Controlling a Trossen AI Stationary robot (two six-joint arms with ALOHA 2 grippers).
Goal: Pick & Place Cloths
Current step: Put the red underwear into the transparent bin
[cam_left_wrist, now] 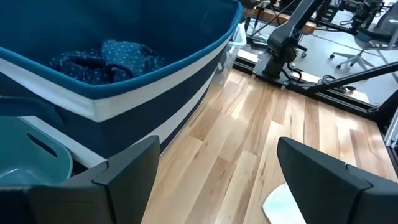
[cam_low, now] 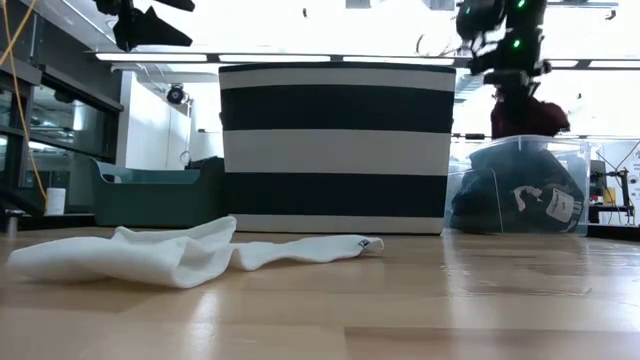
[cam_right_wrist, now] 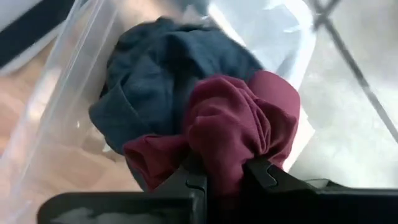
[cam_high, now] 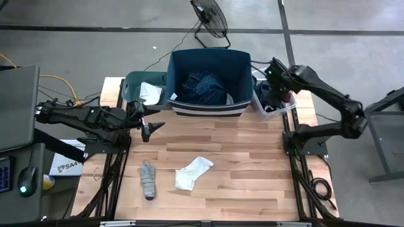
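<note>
the maroon cloth (cam_right_wrist: 239,130) is pinched in the right gripper (cam_right_wrist: 224,174), bunched between its narrow-set jaws and held just above the clear bin (cam_high: 282,108) at about 2 o'clock on the table. below it in that bin lies a dark cloth with a white tag (cam_low: 520,198). it looks like the cloth is either going in or coming out of the bin; either way the grip should stay firm until the bundle clears the rim, since a trailing fold could catch the wall. the left gripper (cam_high: 150,128) hovers at 10 o'clock with jaws spread wide and empty, beside the teal bin (cam_high: 136,81). the striped navy bin (cam_high: 208,107) at 12 o'clock holds a navy dotted cloth (cam_high: 203,87). near the table's middle lies a white sock (cam_high: 192,171), and a grey sock (cam_high: 147,180) at 7 o'clock, both well apart from either gripper.
</note>
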